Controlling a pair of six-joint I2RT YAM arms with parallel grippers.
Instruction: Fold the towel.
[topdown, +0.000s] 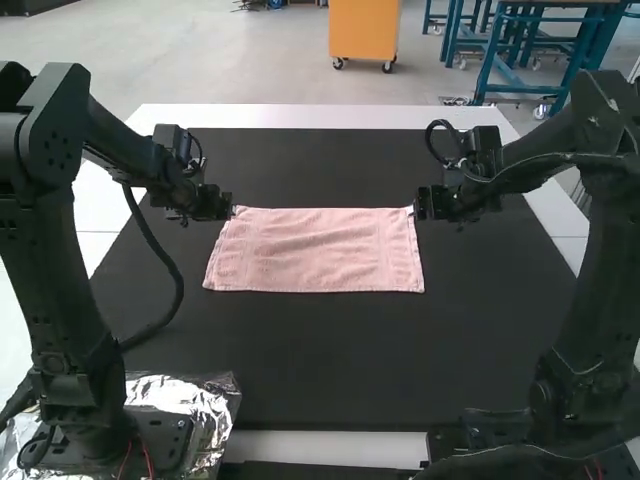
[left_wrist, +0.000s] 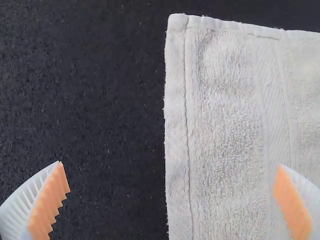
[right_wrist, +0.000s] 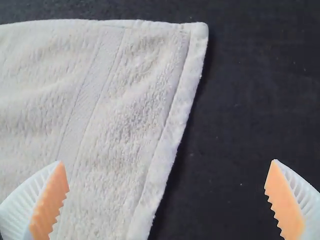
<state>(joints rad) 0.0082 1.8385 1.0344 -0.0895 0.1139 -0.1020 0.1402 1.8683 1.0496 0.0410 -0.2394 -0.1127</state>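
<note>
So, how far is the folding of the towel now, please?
Done: the towel lies flat and nearly straight; whether it is already folded once, I cannot tell.
In hand: nothing is gripped. The left gripper and right gripper are open at its two side edges.
Left: probably gripping, lifting and folding it over.

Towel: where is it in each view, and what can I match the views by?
High view: the towel lies mid-picture.
Left wrist view: its left hem runs between the open fingers of the left gripper.
Right wrist view: its right hem runs between those of the right gripper.
Shared landmark: the dark mat around it.
</note>
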